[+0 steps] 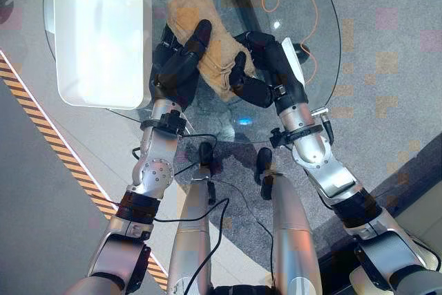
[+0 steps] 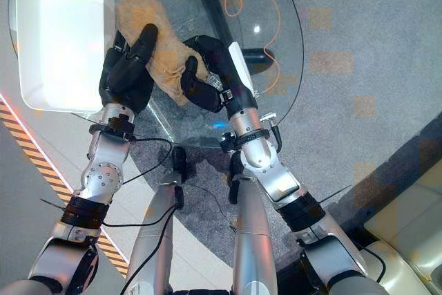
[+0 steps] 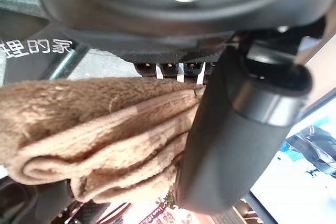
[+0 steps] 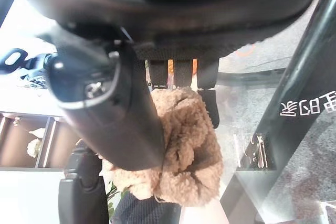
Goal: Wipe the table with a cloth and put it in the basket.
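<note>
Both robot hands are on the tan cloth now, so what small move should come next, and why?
Probably carry the fluffy tan cloth leftward toward the white rectangular plastic basket. The left robot hand is still open around it and the right robot hand pinches it, bunched, over the round glass table, and the basket sits open just beside the left hand.

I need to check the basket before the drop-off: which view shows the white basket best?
The left eye view: the white basket sits whole on the glass table, beside the left hand. The right eye view also shows its far edge.

We're seeing strong overhead light blowing out the white basket [image 1: 102, 32] and glinting on the glass table [image 1: 297, 5]; both wrist views are blurring close up.
</note>
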Available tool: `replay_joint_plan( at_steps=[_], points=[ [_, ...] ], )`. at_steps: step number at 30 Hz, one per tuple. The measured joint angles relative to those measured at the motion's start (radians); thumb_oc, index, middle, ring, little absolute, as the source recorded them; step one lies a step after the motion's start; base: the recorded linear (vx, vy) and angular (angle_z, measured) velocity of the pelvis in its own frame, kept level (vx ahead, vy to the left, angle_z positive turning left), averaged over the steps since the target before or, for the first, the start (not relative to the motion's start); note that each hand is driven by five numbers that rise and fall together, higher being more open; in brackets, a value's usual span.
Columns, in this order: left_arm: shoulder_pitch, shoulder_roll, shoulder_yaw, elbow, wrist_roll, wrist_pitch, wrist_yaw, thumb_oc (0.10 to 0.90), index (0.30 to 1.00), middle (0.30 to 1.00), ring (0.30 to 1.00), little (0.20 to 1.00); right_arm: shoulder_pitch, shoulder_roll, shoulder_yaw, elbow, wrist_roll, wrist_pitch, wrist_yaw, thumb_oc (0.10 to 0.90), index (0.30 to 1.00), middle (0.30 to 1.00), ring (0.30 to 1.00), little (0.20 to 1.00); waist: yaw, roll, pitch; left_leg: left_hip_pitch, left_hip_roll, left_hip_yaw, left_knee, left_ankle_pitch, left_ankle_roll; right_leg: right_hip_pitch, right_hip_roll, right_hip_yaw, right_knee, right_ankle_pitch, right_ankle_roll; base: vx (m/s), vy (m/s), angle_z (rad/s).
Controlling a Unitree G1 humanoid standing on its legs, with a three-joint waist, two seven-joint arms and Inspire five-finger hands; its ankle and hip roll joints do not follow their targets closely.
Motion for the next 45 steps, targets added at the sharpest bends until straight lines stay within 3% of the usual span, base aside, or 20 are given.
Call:
replay_joint_plan(
  at_steps=[12, 13, 14, 42, 43, 45],
  points=[
    [-0.004, 0.0, 0.0, 0.001, -0.023, 0.018, -0.014, 0.8, 0.9, 0.9, 0.9, 0.9, -0.001, 0.0, 0.008, -0.004, 0.0, 0.0, 0.009, 0.1, 0.3, 0.3, 0.3, 0.2, 0.001, 0.0, 0.0, 0.001, 0.001, 0.0, 0.0, 0.0, 0.0, 0.0, 0.0, 0.0, 0.001, 0.001, -0.001, 0.0, 0.0, 0.0],
    [-0.004, 0.0, 0.0, 0.001, -0.023, 0.018, -0.021, 0.342, 0.507, 0.507, 0.507, 0.442, -0.001, 0.0, 0.008, -0.004, 0.0, 0.0, 0.009, 0.1, 0.3, 0.3, 0.3, 0.2, 0.001, 0.0, 0.0, 0.001, 0.001, 0.0, 0.0, 0.0, 0.0, 0.0, 0.0, 0.0, 0.001, 0.001, -0.001, 0.0, 0.0, 0.0],
    [-0.004, 0.0, 0.0, 0.001, -0.023, 0.018, -0.022, 0.1, 0.3, 0.3, 0.3, 0.2, -0.001, 0.0, 0.008, -0.004, 0.0, 0.0, 0.01, 0.1, 0.3, 0.3, 0.3, 0.2, 0.001, 0.0, 0.0, 0.001, 0.001, 0.0, 0.0, 0.0, 0.0, 0.0, 0.0, 0.0, 0.001, 0.001, -0.001, 0.0, 0.0, 0.0],
    [-0.005, 0.001, 0.006, 0.001, -0.021, -0.013, -0.039, 0.1, 0.3, 0.3, 0.3, 0.2, -0.001, -0.004, 0.025, -0.03, -0.001, 0.0, 0.036, 0.1, 0.3, 0.3, 0.3, 0.2, 0.0, 0.0, 0.0, 0.002, 0.001, 0.0, 0.001, 0.0, 0.0, 0.0, 0.0, 0.0, 0.004, 0.001, -0.001, 0.0, 0.0, 0.0],
    [-0.005, 0.001, 0.006, 0.001, -0.021, -0.013, -0.039, 0.1, 0.3, 0.3, 0.3, 0.2, -0.001, -0.004, 0.025, -0.03, -0.001, 0.0, 0.036, 0.8, 0.9, 0.9, 0.9, 0.9, 0.0, 0.0, 0.0, 0.002, 0.001, 0.0, 0.001, 0.0, 0.0, 0.0, 0.0, 0.0, 0.004, 0.001, -0.001, 0.0, 0.0, 0.0],
    [-0.005, 0.001, 0.006, 0.001, -0.021, -0.013, -0.039, 0.1, 0.3, 0.3, 0.3, 0.2, -0.001, -0.004, 0.026, -0.03, 0.0, 0.0, 0.036, 0.8, 0.9, 0.9, 0.9, 0.9, 0.0, 0.0, 0.0, 0.002, 0.001, 0.0, 0.001, 0.0, 0.0, 0.0, 0.0, 0.0, 0.004, 0.001, -0.001, 0.0, 0.0, 0.0]
  ],
)
